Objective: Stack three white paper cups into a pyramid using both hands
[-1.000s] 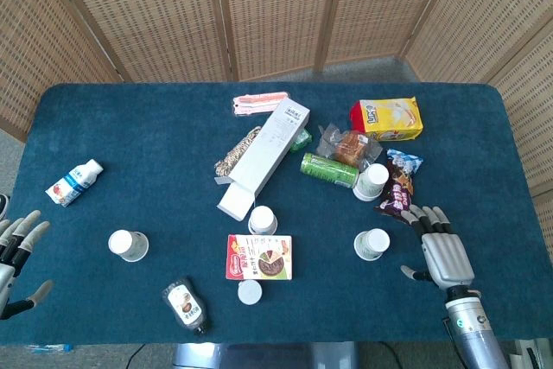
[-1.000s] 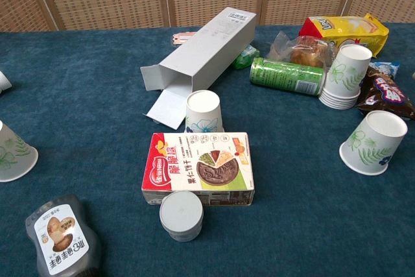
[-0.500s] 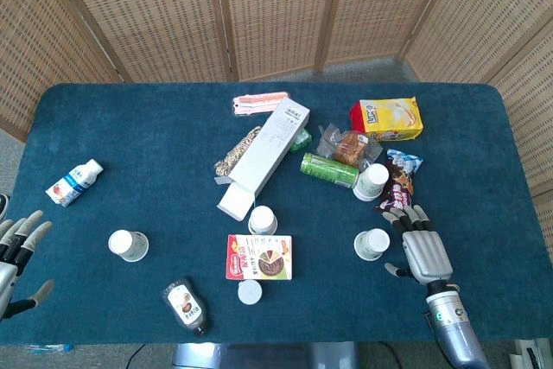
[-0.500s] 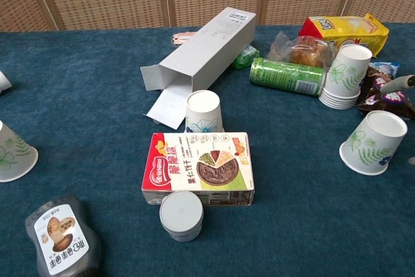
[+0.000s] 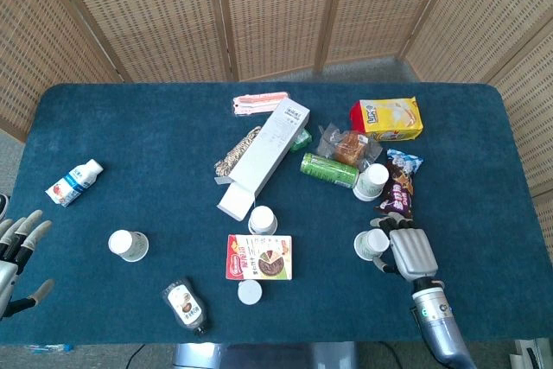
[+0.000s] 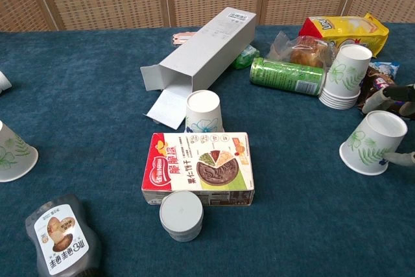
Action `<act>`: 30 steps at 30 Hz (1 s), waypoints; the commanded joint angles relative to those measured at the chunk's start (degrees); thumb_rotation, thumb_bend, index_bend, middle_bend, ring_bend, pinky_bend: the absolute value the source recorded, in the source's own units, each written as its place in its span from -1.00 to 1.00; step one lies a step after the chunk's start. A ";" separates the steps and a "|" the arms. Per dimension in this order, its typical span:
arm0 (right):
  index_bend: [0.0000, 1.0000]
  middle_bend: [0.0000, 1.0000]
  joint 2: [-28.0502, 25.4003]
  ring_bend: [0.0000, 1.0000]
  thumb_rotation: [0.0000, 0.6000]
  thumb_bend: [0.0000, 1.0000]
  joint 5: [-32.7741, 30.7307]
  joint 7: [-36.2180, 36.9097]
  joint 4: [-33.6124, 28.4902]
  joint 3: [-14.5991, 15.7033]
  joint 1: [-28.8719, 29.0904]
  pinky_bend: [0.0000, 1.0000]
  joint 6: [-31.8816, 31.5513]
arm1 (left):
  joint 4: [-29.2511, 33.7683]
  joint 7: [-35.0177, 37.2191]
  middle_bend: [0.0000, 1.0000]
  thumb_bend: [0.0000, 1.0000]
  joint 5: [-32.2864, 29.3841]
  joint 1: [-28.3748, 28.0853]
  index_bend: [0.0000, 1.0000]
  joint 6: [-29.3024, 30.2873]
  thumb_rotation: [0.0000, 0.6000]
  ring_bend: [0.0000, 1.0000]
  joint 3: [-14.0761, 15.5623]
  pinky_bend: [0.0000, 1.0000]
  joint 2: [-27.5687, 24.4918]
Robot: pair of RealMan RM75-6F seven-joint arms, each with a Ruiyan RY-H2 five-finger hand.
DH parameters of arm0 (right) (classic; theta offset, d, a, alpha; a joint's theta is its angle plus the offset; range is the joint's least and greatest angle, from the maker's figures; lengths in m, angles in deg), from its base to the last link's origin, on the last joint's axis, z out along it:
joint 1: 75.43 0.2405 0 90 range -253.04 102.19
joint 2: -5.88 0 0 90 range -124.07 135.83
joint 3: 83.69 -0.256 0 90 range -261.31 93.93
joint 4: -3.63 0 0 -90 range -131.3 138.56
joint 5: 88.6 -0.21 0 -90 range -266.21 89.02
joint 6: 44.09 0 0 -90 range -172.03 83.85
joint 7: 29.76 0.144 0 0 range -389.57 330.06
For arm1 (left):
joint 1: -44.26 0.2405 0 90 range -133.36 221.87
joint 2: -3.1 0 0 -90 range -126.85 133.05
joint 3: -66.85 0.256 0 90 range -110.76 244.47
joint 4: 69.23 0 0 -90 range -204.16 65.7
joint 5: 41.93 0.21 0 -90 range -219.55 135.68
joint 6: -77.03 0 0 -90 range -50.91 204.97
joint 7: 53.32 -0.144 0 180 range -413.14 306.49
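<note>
Three single white paper cups with green leaf prints are on the blue table: a left cup [image 5: 129,245] [image 6: 13,154], a middle cup [image 5: 263,219] [image 6: 204,111] behind the biscuit box, and a right cup [image 5: 371,243] [image 6: 374,142] standing upside down. My right hand [image 5: 410,252] is close against the right cup. Its fingers [image 6: 388,97] reach past the far side and its thumb [image 6: 402,158] is at the near side; contact is unclear. My left hand [image 5: 17,252] hovers off the table's left edge, fingers spread and holding nothing.
A stack of cups [image 5: 371,181] [image 6: 345,77] stands just behind the right hand, beside a green can [image 5: 328,170] and snack bags [image 5: 397,186]. A biscuit box [image 5: 259,257], a grey lid [image 5: 250,292], a sauce bottle [image 5: 186,304], a long white carton [image 5: 263,162] and a milk bottle [image 5: 75,182] lie around.
My right hand has slid left toward the right cup until its fingers and thumb flank it. The left hand and all cups have stayed put.
</note>
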 commanded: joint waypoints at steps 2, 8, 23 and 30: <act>-0.27 -0.18 0.32 -0.52 1.00 -0.37 -0.12 0.12 0.00 0.10 0.02 -0.38 -0.15 | -0.01 -0.02 -1.00 -0.36 -0.07 0.03 -1.00 0.02 1.00 -1.00 -0.02 -1.00 0.02; -0.19 -0.10 0.57 -0.44 1.00 -0.30 0.41 0.61 -0.15 0.33 0.02 -0.33 -0.65 | 0.00 -0.09 -1.00 -0.36 -0.04 0.01 -1.00 -0.05 1.00 -1.00 0.01 -1.00 0.04; -0.19 -0.10 1.01 -0.44 1.00 -0.35 -1.13 -6.56 -9.18 -3.57 4.60 -0.32 0.88 | 0.25 -0.31 -1.00 -0.36 0.47 0.12 -1.00 0.08 1.00 -1.00 0.28 -1.00 0.14; -0.19 -0.10 4.47 -0.44 1.00 -0.33 -4.43 -12.01 -9.85 -4.95 7.49 -0.32 2.01 | 0.24 0.41 -1.00 -0.36 0.41 -0.03 -1.00 -0.02 1.00 -1.00 0.24 -1.00 -0.14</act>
